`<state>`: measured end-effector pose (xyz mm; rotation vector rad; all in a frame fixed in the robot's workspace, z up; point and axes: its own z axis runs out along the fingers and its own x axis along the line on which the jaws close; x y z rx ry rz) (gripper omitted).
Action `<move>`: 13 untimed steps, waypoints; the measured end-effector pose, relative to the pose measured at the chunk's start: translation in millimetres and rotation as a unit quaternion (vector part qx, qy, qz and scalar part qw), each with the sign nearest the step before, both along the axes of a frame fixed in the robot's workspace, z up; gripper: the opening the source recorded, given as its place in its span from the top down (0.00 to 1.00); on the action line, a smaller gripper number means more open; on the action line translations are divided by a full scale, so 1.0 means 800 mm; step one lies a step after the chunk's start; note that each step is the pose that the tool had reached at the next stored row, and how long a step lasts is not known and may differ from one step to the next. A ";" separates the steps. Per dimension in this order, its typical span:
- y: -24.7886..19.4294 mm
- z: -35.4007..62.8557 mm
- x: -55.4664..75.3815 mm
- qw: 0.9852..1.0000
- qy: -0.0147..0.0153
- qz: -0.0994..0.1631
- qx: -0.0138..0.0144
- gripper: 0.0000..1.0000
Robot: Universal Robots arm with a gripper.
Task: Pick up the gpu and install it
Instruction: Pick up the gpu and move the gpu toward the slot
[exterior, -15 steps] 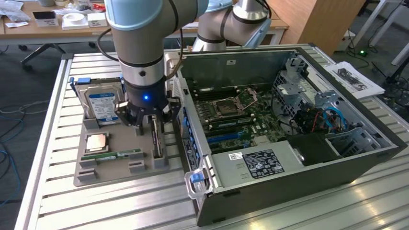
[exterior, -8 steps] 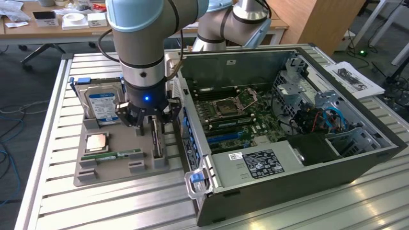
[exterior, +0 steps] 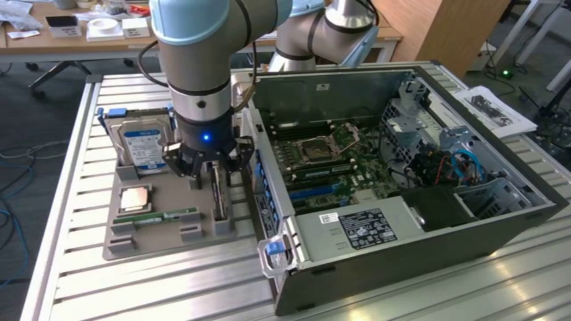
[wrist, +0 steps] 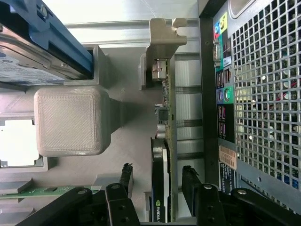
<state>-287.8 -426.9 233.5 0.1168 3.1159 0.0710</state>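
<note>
On the gray parts tray (exterior: 152, 244) beside the open PC case (exterior: 402, 234), the gpu (wrist: 165, 108) stands on edge directly below the UR arm's gripper (wrist: 157, 178), jaws apart and straddling the card, its long axis running btwn the fingers (wrist: 125, 181), not yet clamped.

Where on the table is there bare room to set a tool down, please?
Bare table slats lie nearer the camera than the gray tray. Crowded between tray and computer case, where the gripper's open jaws flank the gpu.
</note>
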 end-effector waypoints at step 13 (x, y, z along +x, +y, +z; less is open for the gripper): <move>0.0000 0.000 0.001 1.000 0.000 0.000 0.000 0.54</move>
